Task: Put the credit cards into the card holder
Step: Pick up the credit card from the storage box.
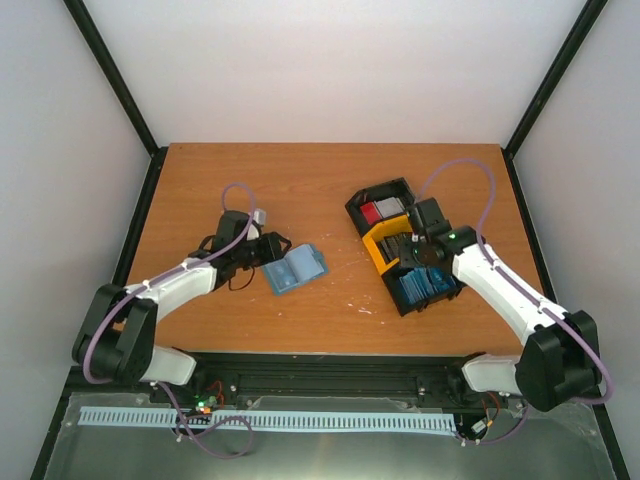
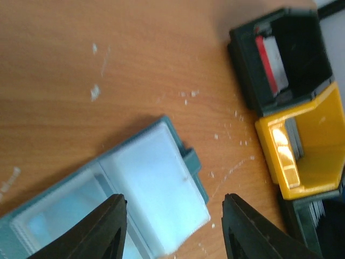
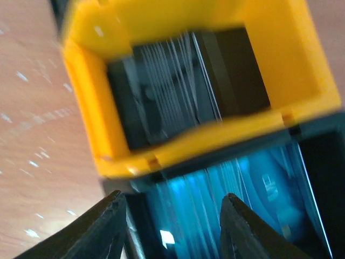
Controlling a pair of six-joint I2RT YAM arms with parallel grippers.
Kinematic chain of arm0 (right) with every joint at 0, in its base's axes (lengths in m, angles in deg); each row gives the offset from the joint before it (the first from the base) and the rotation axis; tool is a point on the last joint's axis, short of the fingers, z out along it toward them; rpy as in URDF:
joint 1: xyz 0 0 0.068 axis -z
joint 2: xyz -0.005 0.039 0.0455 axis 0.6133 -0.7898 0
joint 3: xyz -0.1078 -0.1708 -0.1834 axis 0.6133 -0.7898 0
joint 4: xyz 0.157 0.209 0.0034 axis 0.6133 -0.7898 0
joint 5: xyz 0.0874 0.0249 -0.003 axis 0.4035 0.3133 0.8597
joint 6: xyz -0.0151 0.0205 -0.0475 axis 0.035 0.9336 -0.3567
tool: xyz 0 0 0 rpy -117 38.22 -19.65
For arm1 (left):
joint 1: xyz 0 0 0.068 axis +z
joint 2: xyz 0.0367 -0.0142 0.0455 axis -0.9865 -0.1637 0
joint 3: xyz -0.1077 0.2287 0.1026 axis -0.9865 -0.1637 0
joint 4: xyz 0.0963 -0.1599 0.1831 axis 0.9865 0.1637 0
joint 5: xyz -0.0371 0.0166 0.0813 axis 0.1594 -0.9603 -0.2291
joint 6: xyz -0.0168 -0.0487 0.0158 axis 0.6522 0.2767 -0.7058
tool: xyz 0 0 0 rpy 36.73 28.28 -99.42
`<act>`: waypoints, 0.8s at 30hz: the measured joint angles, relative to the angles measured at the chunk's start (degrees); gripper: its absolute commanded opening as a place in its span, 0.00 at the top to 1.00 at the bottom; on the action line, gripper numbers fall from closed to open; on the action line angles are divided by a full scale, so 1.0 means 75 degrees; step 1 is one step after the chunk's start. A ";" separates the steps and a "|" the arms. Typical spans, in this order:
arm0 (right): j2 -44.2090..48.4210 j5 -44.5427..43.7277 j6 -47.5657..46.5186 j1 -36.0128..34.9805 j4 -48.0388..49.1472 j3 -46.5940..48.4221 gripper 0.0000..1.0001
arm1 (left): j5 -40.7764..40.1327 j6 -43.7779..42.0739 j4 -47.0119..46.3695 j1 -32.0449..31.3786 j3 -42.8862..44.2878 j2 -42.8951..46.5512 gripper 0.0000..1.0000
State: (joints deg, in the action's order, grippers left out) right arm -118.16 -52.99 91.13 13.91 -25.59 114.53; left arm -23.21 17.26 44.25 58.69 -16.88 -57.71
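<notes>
Jaws of both grippers gape, empty. Left gripper (image 2: 173, 229) hovers over the open card holder (image 2: 156, 183) at the middle of the tabletop (image 1: 330, 180). Right gripper (image 3: 172, 226) hovers over blue cards (image 3: 232, 183) in the tray (image 3: 86, 108) by the right edge.

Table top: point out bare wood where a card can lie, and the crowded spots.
Bare wood: along the table's far edge, and the strip between the open card holder and the tray. Crowded: left gripper at the holder, right gripper over the tray.
</notes>
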 measured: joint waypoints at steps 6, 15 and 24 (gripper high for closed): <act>-0.0154 -0.0023 0.0052 0.0399 -0.0353 -0.1037 0.59 | -0.1125 -0.0093 -0.0224 0.0023 0.0000 0.0679 0.49; -0.1023 -0.0691 0.0370 0.0562 -0.0195 -0.1134 0.62 | -0.1623 -0.0210 -0.0411 0.0137 0.0000 0.0615 0.49; -0.1352 -0.0420 0.0516 0.1236 0.0440 -0.1349 0.61 | -0.1591 -0.0379 -0.0452 0.0280 0.0000 0.0507 0.49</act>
State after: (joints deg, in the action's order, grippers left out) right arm -128.30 -56.13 94.99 23.17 -22.29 104.41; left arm -35.14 14.42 40.86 60.78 -16.88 -53.91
